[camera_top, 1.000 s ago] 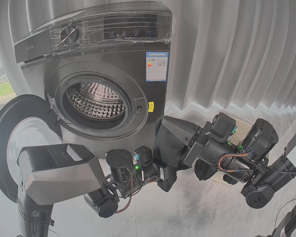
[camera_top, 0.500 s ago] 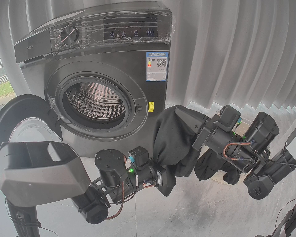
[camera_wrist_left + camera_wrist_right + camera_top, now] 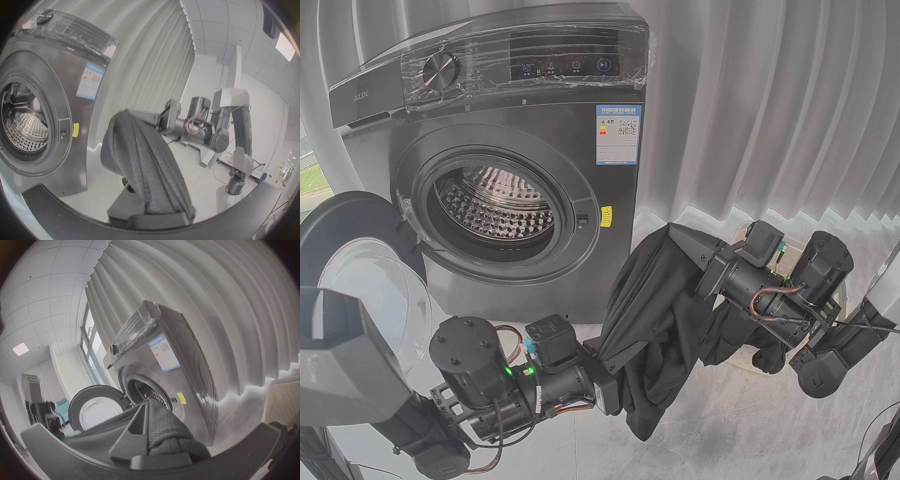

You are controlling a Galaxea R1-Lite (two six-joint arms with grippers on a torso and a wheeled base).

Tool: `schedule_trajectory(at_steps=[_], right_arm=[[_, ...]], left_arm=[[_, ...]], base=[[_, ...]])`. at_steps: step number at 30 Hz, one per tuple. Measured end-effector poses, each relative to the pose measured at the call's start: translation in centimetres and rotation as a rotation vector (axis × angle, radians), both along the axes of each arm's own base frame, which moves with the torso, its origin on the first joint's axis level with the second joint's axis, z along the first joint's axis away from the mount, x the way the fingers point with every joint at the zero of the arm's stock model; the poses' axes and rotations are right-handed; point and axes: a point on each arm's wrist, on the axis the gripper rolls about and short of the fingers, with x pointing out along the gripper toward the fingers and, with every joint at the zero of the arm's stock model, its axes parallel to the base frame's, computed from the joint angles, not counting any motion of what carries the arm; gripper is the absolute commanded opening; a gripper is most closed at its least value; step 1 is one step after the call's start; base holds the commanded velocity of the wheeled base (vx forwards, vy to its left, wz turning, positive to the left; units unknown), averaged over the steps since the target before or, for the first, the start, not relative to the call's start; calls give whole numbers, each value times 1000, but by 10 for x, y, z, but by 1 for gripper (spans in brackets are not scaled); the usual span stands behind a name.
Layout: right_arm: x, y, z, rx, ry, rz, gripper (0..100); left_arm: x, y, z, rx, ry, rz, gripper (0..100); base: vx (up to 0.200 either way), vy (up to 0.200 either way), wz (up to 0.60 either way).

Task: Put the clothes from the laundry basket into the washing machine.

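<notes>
A black garment [image 3: 656,306] hangs stretched between my two grippers in front of the washing machine [image 3: 506,131], to the right of its open drum [image 3: 494,203]. My left gripper [image 3: 612,353] is shut on the garment's left end, well above the floor. Further right, my right gripper [image 3: 675,231] is shut on the other end. The left wrist view has the cloth [image 3: 147,162] running from my left gripper [image 3: 150,212] up to the right gripper [image 3: 140,115]. In the right wrist view the cloth [image 3: 168,427] is bunched in my right gripper [image 3: 150,449]. More dark cloth [image 3: 737,337] droops under the right arm over the white laundry basket [image 3: 741,362].
The machine's round door [image 3: 356,262] stands swung open at the left, close to my left arm. White curtains [image 3: 775,112] hang behind the basket [image 3: 282,399]. Bare grey floor [image 3: 725,425] lies in front.
My left arm has pulled back and up, dragging the garment's left end with it. My right gripper has dropped a little and shifted right, so the cloth is now drawn out between them.
</notes>
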Motion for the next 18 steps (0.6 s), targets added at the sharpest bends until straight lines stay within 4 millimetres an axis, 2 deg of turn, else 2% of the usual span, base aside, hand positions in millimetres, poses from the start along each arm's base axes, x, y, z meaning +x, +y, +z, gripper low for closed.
schedule_trajectory(at_steps=[8, 18], right_arm=[[-8, -2, -28, -65, 97, 9, 0], [-14, -6, -45, -103, 160, 16, 0]], left_arm=[[-11, 12, 22, -47, -43, -22, 0], [-12, 15, 30, -68, -57, -18, 0]], base=[[0, 0, 0], [0, 0, 0]])
